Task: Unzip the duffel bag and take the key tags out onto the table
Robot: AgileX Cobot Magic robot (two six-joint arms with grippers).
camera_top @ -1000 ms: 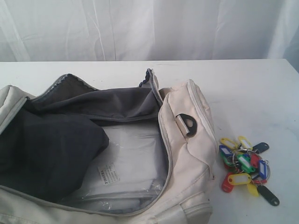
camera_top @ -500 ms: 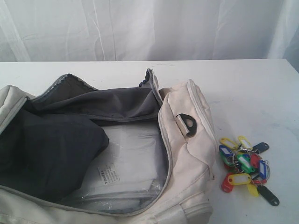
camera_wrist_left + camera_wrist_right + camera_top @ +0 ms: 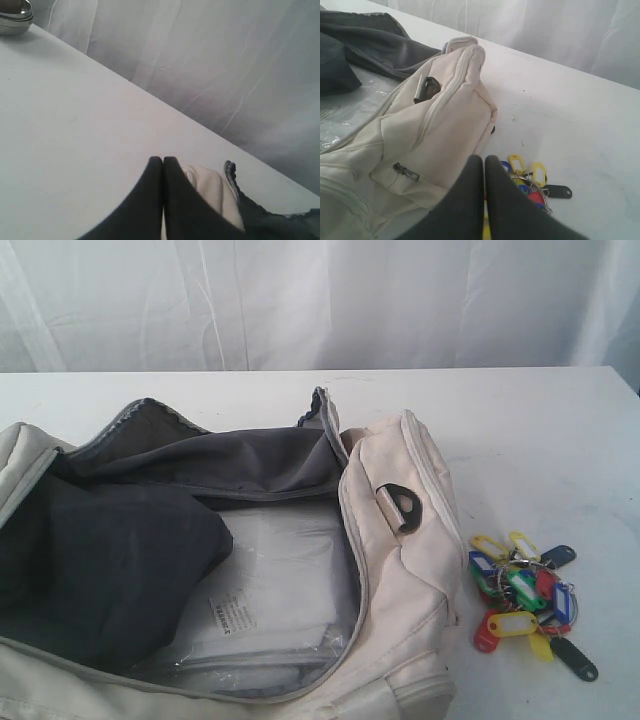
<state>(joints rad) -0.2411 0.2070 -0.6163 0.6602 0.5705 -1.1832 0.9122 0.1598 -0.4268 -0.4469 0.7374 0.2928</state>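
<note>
The cream-beige duffel bag lies unzipped on the white table, its dark grey lining and a clear plastic packet showing inside. The key tags, a bunch in yellow, green, red, blue and black, lie on the table just right of the bag. Neither gripper appears in the exterior view. In the right wrist view my right gripper is shut and empty, hovering over the key tags beside the bag. In the left wrist view my left gripper is shut and empty, above the table near one end of the bag.
A white curtain hangs behind the table's far edge. A dark cloth fills the left part of the bag. A shiny metal bowl stands on the table at a corner of the left wrist view.
</note>
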